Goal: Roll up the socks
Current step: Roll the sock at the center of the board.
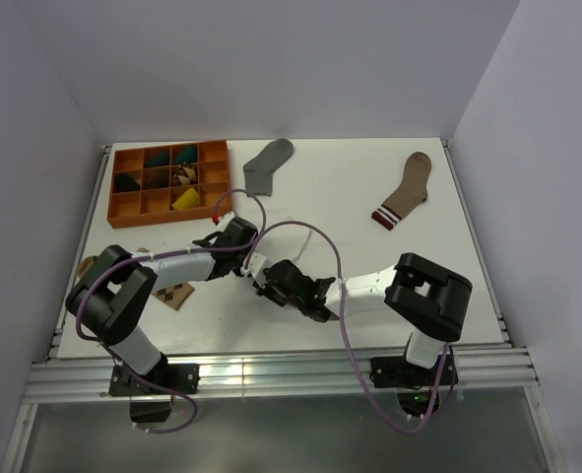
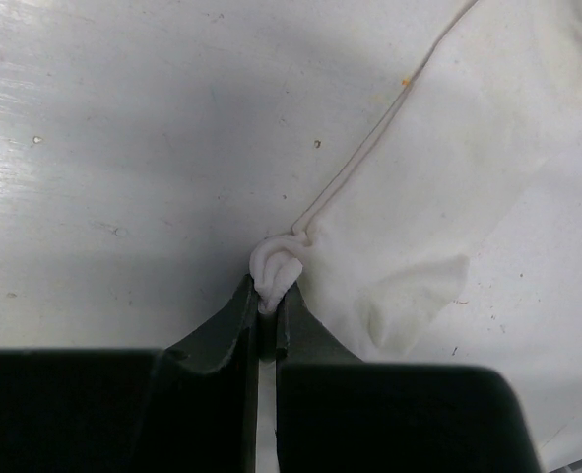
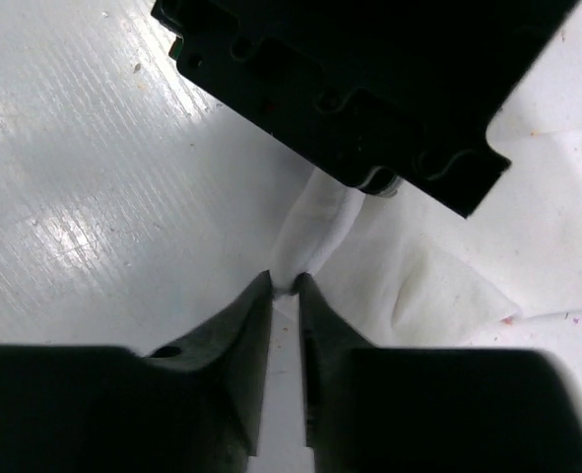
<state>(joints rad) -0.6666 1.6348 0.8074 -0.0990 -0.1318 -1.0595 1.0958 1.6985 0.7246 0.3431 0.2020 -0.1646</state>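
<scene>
The white sock [image 2: 438,177] lies flat on the white table between my two arms; it barely shows in the top view. A bunched corner of it is pinched in my left gripper [image 2: 268,296], which is shut on it. From the other side my right gripper [image 3: 286,284] is opening slightly at a raised fold of the same white sock [image 3: 448,256], just below the left gripper's black body [image 3: 369,89]. In the top view the left gripper [image 1: 243,258] and right gripper [image 1: 269,281] almost meet at mid-table. A grey sock [image 1: 269,163] lies flat at the back.
An orange compartment tray [image 1: 120,187] holding rolled socks stands at the back left. A brown sock with a striped cuff [image 1: 407,190] lies at the back right. A diamond-patterned sock [image 1: 177,294] pokes out under the left arm. Purple cables loop over both arms.
</scene>
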